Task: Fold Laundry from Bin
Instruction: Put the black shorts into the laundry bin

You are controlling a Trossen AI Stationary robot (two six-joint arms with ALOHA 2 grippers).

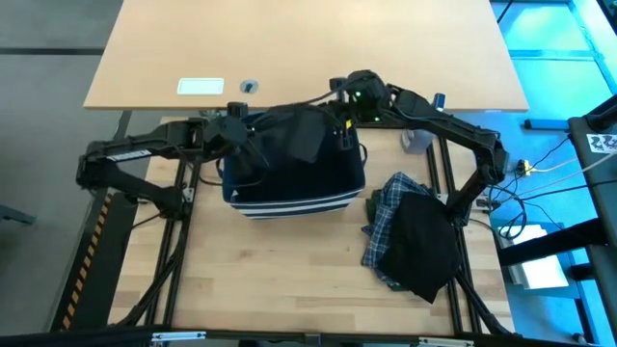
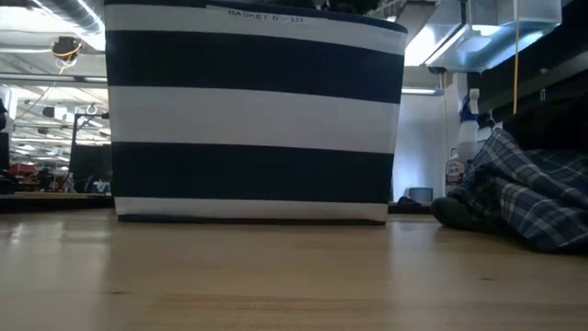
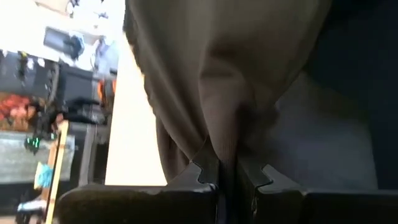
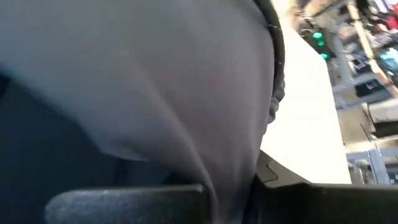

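Note:
A dark olive-green garment (image 1: 294, 135) hangs over the open top of the navy bin (image 1: 299, 188) with white stripes (image 2: 253, 119). My left gripper (image 1: 241, 130) is shut on the garment's left side and my right gripper (image 1: 342, 116) on its far right side, both above the bin's rim. In the left wrist view the olive cloth (image 3: 217, 74) gathers into the shut fingers. In the right wrist view the cloth (image 4: 155, 81) fills most of the picture. My left gripper pinches a gathered bunch of the olive cloth (image 3: 227, 146) between its two fingers; the folds run together into the fingers. It comes from the table's left, slanting down. The cloth is off the table, over the bin. My right gripper is shut on a fold of the same garment (image 4: 233, 177), which runs down between its two fingers. It comes from the far right, slanting down. The cloth spreads away from the fingers above the bin; one layer or several, I cannot tell.
A blue-and-white plaid shirt (image 1: 386, 212) lies crumpled on the table right of the bin (image 2: 524, 198), with a black garment (image 1: 424, 246) on top of it. A clear spray bottle (image 1: 416, 140) stands at the far right. Bare wood lies near the front edge.

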